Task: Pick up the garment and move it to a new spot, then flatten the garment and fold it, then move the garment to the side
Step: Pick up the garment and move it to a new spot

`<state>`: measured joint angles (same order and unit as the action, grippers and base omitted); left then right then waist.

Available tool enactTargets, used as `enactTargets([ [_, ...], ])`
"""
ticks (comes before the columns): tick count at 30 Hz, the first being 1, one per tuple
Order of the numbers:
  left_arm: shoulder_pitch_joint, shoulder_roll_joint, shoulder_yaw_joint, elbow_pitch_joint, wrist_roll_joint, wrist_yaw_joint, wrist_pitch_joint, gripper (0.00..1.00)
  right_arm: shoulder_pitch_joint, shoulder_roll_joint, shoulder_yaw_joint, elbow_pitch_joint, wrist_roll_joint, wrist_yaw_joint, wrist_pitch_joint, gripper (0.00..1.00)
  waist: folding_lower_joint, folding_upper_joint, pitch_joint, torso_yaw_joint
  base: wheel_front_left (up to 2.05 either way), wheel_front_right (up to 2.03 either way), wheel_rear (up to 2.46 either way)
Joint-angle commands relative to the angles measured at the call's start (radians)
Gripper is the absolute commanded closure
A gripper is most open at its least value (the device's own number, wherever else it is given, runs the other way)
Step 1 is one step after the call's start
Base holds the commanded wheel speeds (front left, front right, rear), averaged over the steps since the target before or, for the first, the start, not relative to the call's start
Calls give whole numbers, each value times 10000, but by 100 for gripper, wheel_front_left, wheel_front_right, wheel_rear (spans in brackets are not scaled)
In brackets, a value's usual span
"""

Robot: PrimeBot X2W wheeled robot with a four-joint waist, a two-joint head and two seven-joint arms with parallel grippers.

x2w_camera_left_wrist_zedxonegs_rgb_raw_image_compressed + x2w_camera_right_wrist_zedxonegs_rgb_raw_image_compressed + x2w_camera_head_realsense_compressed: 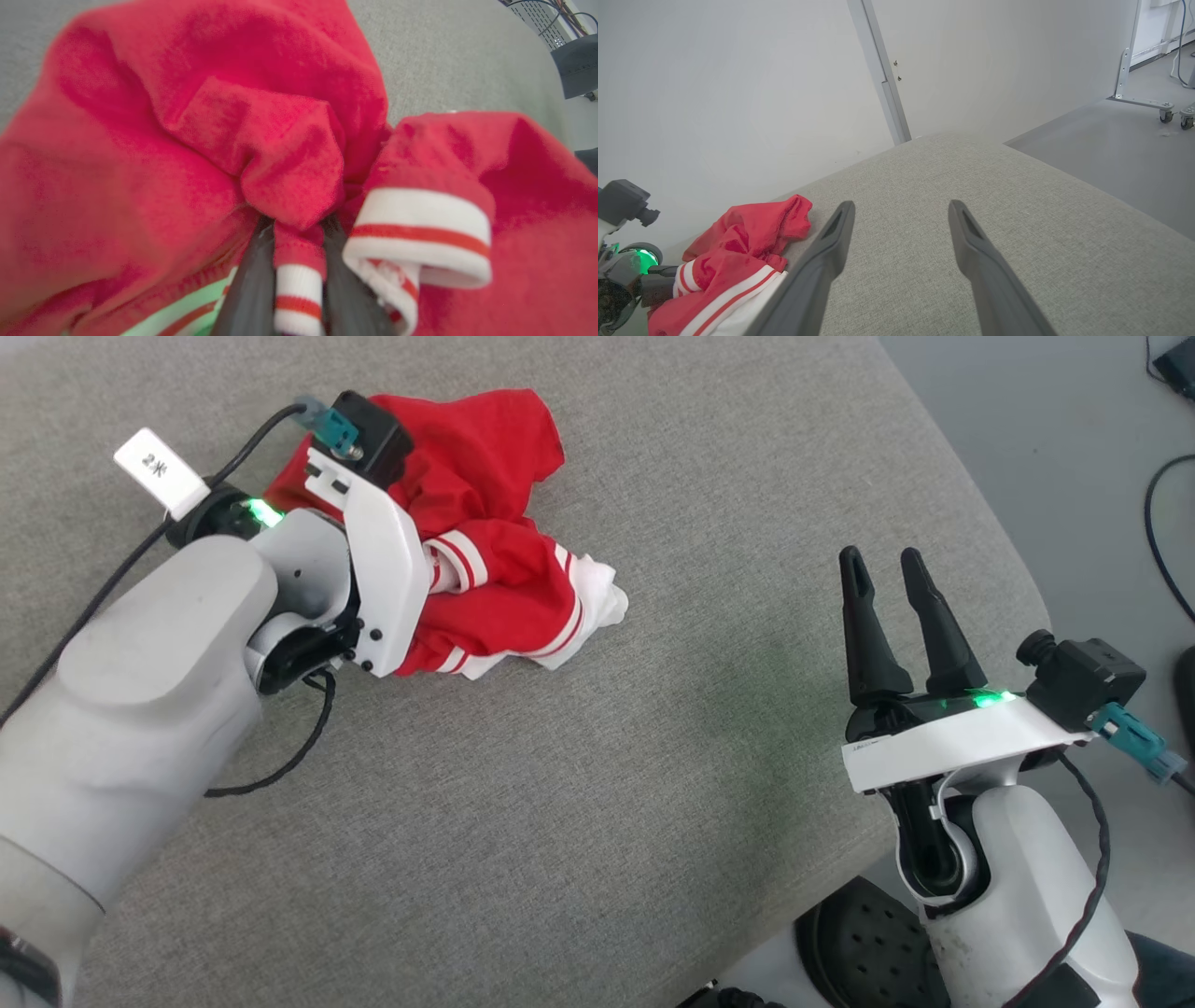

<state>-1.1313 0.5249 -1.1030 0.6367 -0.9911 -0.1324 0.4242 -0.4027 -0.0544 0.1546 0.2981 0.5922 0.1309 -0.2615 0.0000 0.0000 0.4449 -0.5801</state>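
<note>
The garment, a red shirt with white striped trim, lies crumpled on the grey cushioned surface at the upper left of the head view. My left gripper is shut on a fold of the garment, red cloth and a white cuff pinched between its dark fingers. In the head view the left wrist covers that grip. My right gripper stands open over bare cushion at the right, well apart from the garment; nothing is between its fingers.
The cushioned surface ends in a rounded edge just right of my right gripper, with grey floor beyond. A white wall rises behind the surface. Black cables lie on the floor at far right.
</note>
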Motion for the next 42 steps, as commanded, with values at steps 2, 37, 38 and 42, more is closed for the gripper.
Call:
enactTargets([
  [2, 245, 138, -876, 547, 123, 43, 480, 100, 5, 36, -21, -109, 152, -3, -50, 0, 0, 0, 221, -38, 0, 0, 0],
  [37, 2121, -537, -38, 1222, -1668, 213, -6684, 0, 113, -1214, -114, 830, -1544, -3, -50, 0, 0, 0, -2293, 3902, 0, 0, 0],
  [38, 2393, -575, 134, 1325, -1765, 231, -6780, 0, 148, -1318, -99, 862, -1549, -3, -50, 0, 0, 0, -2387, 4061, 0, 0, 0],
  [42, 3266, -569, 1324, 1405, -1589, 329, -6902, 0, 395, -1723, -168, 1024, -1528, -3, -52, 0, 0, 0, -2744, 4678, 0, 0, 0],
])
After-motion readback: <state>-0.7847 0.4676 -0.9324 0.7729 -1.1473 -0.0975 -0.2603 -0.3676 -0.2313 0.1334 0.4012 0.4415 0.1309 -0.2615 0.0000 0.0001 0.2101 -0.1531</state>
